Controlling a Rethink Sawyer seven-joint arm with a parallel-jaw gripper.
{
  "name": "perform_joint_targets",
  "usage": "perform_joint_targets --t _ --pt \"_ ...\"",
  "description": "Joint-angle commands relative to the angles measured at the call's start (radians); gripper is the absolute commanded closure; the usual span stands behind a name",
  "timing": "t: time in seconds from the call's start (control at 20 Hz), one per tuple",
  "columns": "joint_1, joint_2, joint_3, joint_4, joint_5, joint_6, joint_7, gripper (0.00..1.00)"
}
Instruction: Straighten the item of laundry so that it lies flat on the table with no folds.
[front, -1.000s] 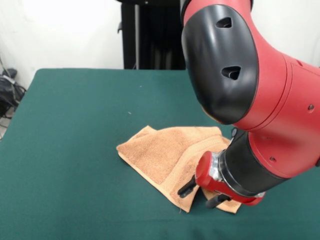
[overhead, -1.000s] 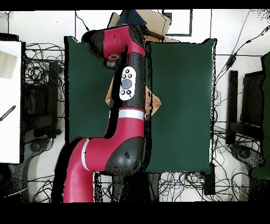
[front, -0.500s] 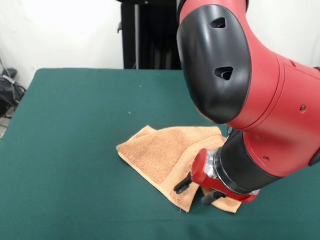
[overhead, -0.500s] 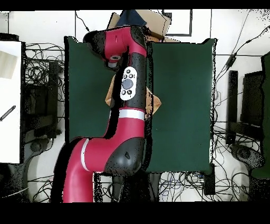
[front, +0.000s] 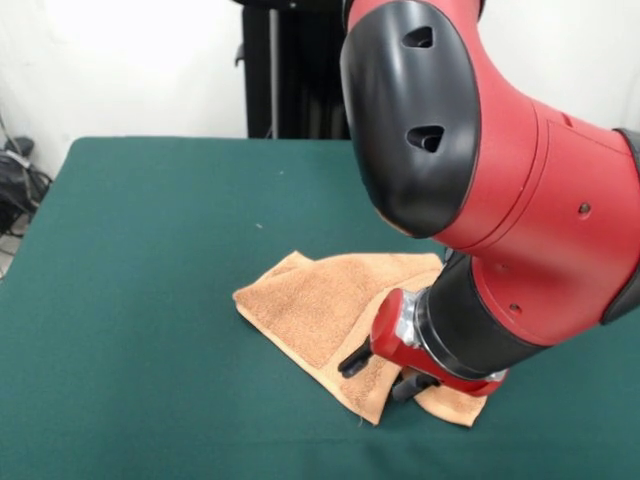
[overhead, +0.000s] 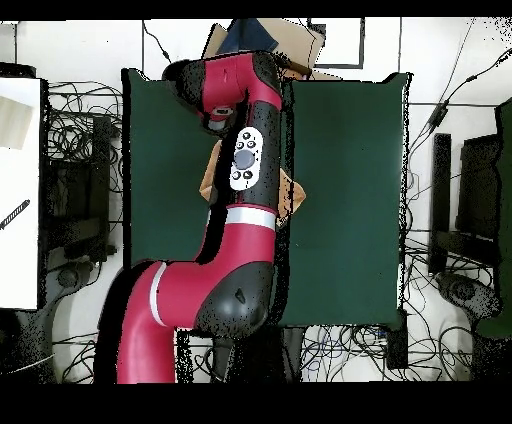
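Arm low over folded towel
1 arm (front: 480, 180) bent down, claw (front: 378, 372) w/ fingers spread, at towel's (front: 320, 305) 5 o'clock edge; 1 towel, 1 tabletop (front: 140, 260).

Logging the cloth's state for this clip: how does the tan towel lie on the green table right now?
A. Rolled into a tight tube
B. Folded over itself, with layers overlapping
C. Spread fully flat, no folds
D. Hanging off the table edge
B: in the front view the towel shows a flap doubled over a lower layer, well inside the table, with the gripper at its near edge.
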Motion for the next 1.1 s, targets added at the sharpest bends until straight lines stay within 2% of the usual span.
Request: perform_joint_targets --t 0.05,0.85,1.1 --pt "0.034 -0.038 0.098 0.249 -0.045 -0.129 -0.189 0.00" --pt "0.065 -0.082 0.104 0.362 -0.052 -0.197 -0.140 0.00" --pt "0.061 -0.071 0.105 0.350 -0.051 -0.194 -0.146 0.00"
